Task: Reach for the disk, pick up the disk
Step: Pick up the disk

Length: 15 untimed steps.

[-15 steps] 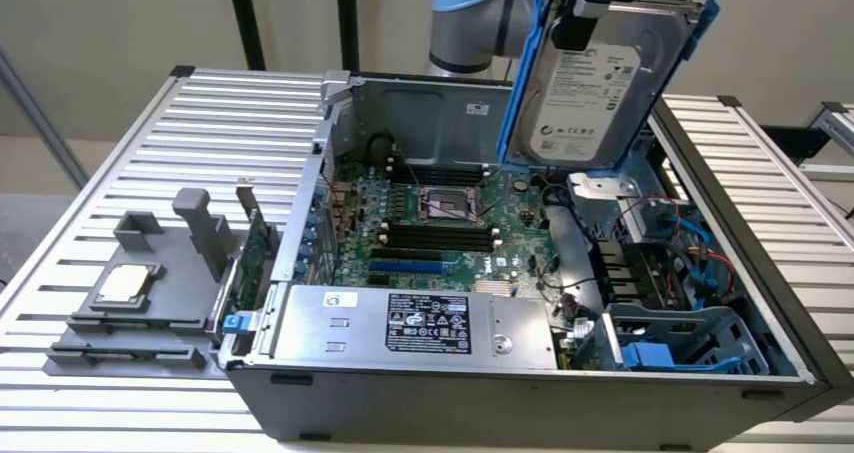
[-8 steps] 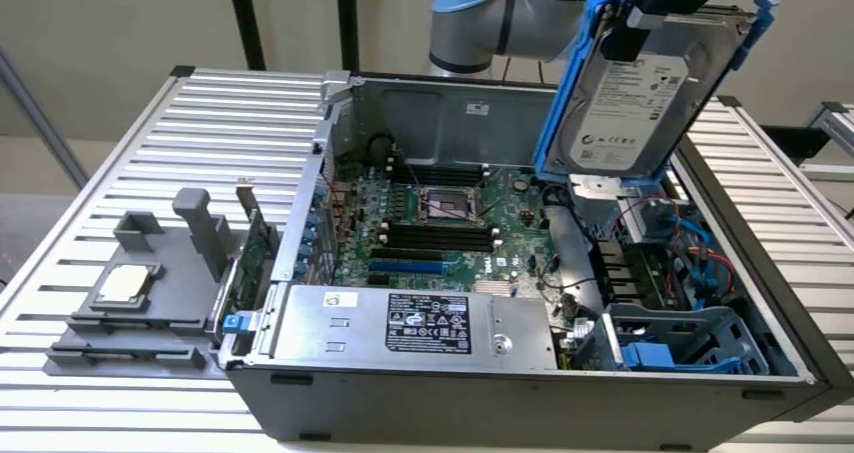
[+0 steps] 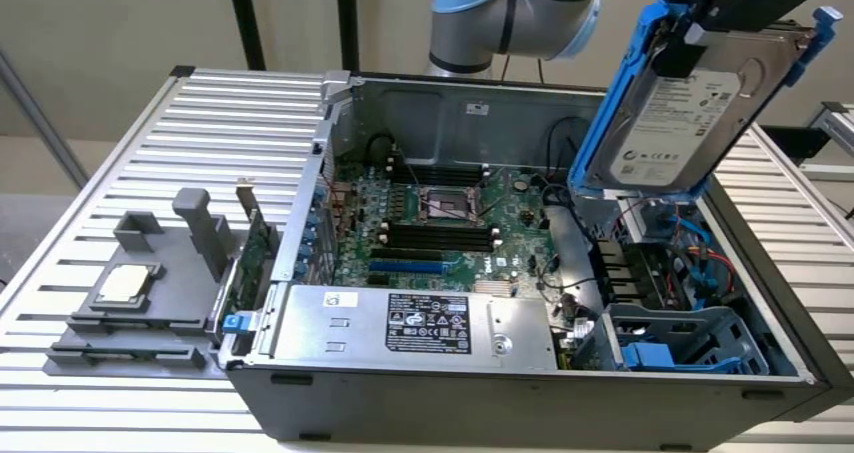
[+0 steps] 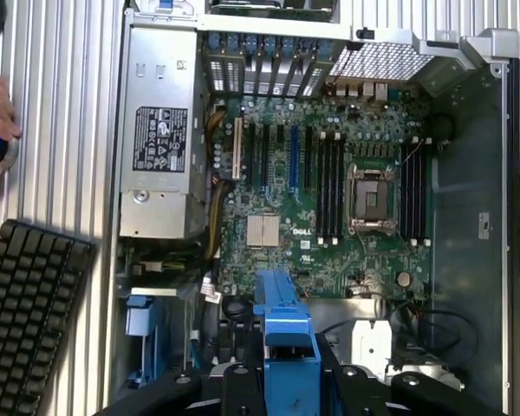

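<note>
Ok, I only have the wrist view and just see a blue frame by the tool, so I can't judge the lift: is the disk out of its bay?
Observer: Yes. In the exterior view the disk hangs from the tool, well above the drive cage.
Operator: How is it oriented?
Observer: Nearly upright, slightly tilted, with its white label facing the exterior camera.
Operator: Where over the case?
Observer: Over the computer case at the exterior view's right.
</note>
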Tool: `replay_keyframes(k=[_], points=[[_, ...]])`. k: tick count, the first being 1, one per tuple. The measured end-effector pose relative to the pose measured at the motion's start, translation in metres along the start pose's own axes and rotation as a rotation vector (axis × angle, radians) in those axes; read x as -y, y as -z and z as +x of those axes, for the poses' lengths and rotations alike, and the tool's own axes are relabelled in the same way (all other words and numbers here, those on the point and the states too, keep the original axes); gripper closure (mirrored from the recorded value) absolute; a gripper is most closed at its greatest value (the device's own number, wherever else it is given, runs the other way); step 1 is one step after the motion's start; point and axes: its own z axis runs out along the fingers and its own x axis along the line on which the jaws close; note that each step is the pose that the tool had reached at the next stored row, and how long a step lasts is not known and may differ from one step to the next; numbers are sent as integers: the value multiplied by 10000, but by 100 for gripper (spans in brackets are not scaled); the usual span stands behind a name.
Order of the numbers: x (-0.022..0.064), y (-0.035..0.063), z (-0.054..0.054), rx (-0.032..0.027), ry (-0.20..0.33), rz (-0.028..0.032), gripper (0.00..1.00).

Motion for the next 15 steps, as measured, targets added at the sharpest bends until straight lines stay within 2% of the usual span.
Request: replay_keyframes(k=[10, 15], points=[[156, 30, 319, -1, -1, -14, 67], [196, 44, 493, -1, -1, -15, 67]])
